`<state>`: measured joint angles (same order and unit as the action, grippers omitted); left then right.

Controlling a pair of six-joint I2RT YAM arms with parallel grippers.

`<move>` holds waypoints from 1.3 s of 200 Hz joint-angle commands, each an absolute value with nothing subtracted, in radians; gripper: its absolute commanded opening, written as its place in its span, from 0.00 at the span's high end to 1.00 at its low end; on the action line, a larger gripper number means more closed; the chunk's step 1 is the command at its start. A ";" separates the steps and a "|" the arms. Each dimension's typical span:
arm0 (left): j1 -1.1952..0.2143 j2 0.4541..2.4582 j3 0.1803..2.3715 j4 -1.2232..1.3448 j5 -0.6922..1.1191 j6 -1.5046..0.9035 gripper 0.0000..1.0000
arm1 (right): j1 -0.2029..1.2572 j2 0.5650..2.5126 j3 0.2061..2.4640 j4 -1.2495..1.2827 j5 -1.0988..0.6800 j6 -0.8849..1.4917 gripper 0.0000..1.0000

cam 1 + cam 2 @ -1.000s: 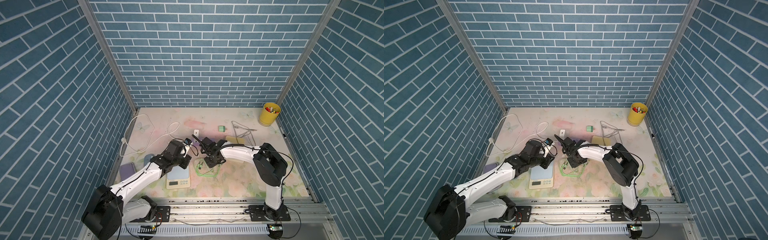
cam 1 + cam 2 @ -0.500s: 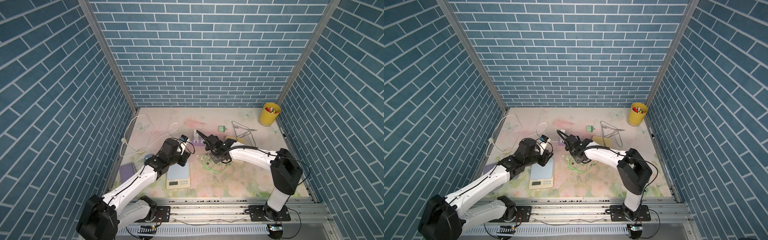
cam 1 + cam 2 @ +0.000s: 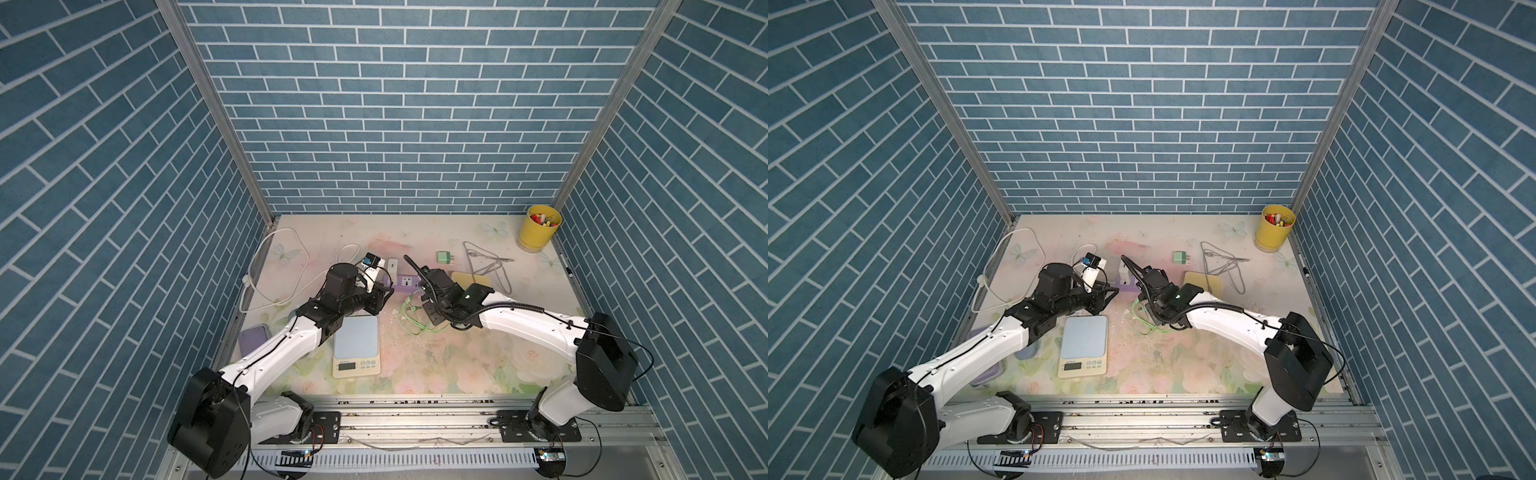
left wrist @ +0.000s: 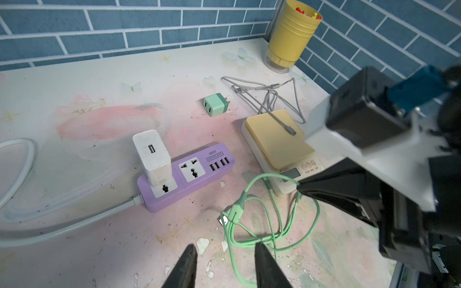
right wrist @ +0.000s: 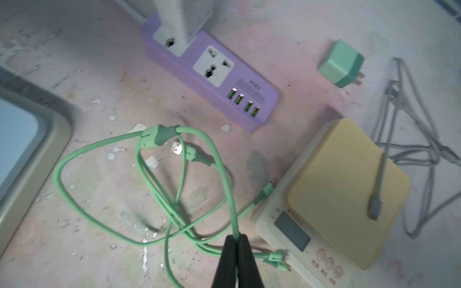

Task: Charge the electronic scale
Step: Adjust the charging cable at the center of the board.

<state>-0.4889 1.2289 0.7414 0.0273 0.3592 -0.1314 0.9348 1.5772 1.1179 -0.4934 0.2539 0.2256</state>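
Observation:
A blue-topped scale (image 3: 356, 347) sits near the front. A yellow-topped scale (image 5: 344, 187) lies beside the purple power strip (image 4: 197, 172), which carries a white charger (image 4: 152, 152). A tangled green cable (image 4: 249, 199) lies between the scales, its USB plug (image 4: 223, 220) on the table. My right gripper (image 5: 236, 239) is shut on one strand of the green cable, close to the yellow scale's display. My left gripper (image 4: 224, 246) is open well above the table, one finger over the cable loops, holding nothing.
A grey cable (image 4: 269, 99) runs onto the yellow scale's top. A green wall adapter (image 4: 215, 104) lies behind the strip, a yellow cup (image 3: 539, 232) stands at the back right. A thick white cord (image 3: 282, 266) and a purple case (image 3: 253, 336) are at the left.
My right gripper has closed fully on the green cable strand and its arm has swung outward to the right. My left gripper has opened a little wider and shifted towards the strip.

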 commanded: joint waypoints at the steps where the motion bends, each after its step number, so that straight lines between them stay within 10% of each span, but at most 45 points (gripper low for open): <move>1: -0.478 1.250 0.772 0.000 0.332 -0.140 0.56 | 0.952 1.610 1.097 -0.461 0.024 0.167 0.90; 46: -0.486 1.372 0.833 -0.009 0.380 -0.165 0.54 | 0.959 1.666 1.041 -0.382 -0.187 0.186 0.69; 198: -0.483 1.246 0.653 0.021 0.458 -0.196 0.48 | 0.950 1.612 1.041 -0.396 -0.163 0.275 0.74; 260: -0.610 1.073 0.340 0.295 0.225 -0.362 0.53 | 0.948 1.681 1.119 -0.407 -0.134 0.392 0.76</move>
